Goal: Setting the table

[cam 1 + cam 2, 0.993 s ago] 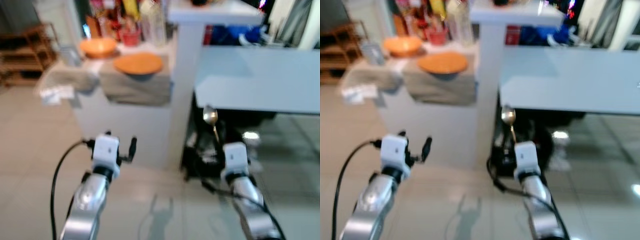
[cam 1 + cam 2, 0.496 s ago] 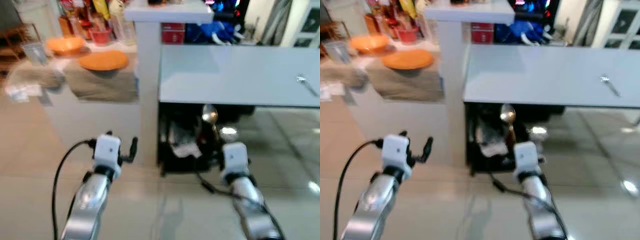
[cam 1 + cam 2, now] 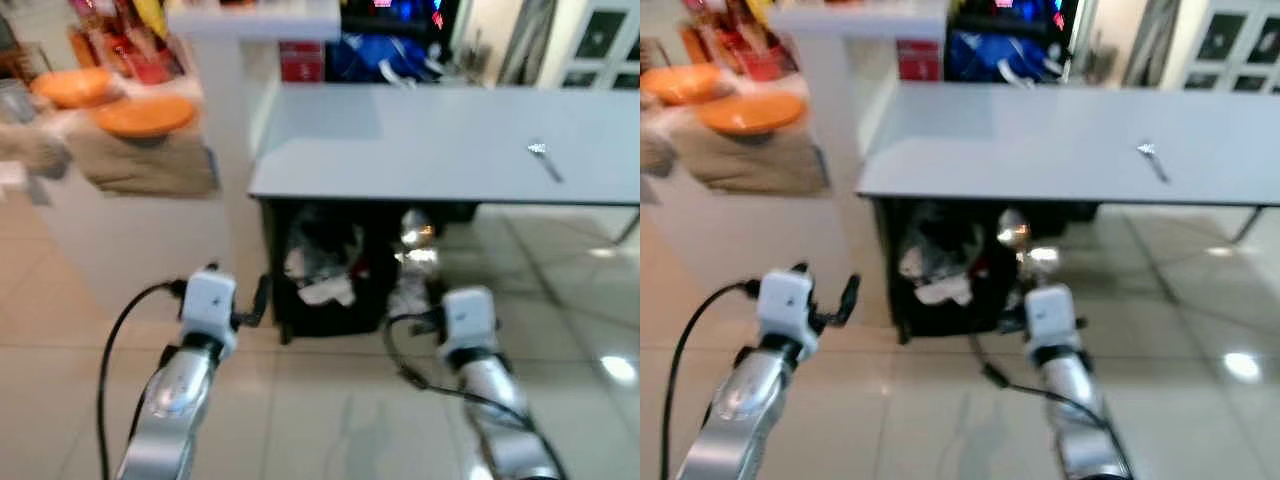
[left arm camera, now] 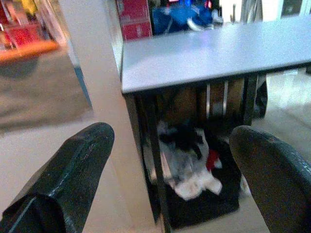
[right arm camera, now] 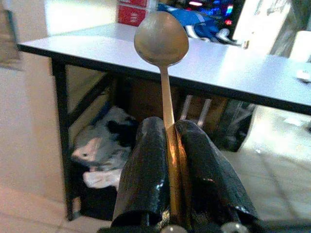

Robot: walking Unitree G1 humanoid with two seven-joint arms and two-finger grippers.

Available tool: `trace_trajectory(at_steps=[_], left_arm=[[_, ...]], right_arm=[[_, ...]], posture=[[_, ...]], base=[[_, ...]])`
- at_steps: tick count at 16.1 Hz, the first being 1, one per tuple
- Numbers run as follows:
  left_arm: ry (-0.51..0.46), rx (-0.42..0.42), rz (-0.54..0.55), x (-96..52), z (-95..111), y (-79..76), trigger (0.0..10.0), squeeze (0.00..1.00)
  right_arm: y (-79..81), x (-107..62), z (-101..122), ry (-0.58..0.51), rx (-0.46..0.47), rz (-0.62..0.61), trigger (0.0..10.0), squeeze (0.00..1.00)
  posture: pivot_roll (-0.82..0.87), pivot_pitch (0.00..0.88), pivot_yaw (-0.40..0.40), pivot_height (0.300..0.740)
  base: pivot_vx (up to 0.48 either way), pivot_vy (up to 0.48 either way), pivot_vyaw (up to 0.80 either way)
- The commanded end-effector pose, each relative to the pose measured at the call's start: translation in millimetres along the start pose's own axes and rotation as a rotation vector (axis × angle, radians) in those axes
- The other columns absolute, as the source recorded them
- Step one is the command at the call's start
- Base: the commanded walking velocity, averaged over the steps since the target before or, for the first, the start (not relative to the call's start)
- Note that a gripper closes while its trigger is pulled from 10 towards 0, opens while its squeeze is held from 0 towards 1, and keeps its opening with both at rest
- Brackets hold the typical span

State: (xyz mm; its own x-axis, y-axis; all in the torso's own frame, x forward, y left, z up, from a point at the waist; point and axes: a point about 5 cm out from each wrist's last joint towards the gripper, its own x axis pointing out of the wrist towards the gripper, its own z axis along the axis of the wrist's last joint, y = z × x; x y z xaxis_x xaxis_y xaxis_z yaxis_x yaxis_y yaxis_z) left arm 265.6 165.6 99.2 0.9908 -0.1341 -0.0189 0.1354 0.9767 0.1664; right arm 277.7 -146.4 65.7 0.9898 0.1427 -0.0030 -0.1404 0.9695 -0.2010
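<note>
My right gripper (image 5: 167, 145) is shut on the handle of a metal spoon (image 5: 161, 39), which points forward with its bowl at the far end. In the left eye view the spoon (image 3: 413, 228) appears above the right wrist, in front of the near edge of a grey table (image 3: 430, 140). A fork (image 3: 543, 160) lies on the tabletop toward its right side. My left gripper (image 4: 170, 133) is open with nothing between its fingers, held low at the left, short of the table's left corner.
Under the table stands a black crate of crumpled cloths (image 3: 320, 280). A white pillar (image 3: 235, 60) borders the table's left end. Left of it, a counter holds an orange plate (image 3: 145, 115) and an orange bowl (image 3: 70, 85). Glossy tiled floor (image 3: 330, 400) lies in front.
The whole view has swung right: the counter slid off to the left and the table and fork came into view. Both grippers keep their pose, spoon still held.
</note>
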Motion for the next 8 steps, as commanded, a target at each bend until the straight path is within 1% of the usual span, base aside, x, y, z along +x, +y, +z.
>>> trace_trajectory(at_steps=[1, 8], left_arm=[[-0.016, 0.009, 0.002, 3.3, 4.2, -0.2, 10.0, 0.00], [-0.007, 0.013, 0.010, 4.7, 1.8, 1.2, 10.0, 0.00]], right_arm=[[-3.3, 1.6, 3.9, -0.020, -0.015, -0.001, 0.0, 0.00], [-4.5, -0.8, 2.6, -0.018, -0.016, -0.003, 0.0, 0.00]], posture=[[-0.10, 0.000, 0.058, 0.740], [-0.10, 0.000, 0.056, 0.740]], base=[[0.000, -0.458, 0.00], [0.000, -0.458, 0.00]])
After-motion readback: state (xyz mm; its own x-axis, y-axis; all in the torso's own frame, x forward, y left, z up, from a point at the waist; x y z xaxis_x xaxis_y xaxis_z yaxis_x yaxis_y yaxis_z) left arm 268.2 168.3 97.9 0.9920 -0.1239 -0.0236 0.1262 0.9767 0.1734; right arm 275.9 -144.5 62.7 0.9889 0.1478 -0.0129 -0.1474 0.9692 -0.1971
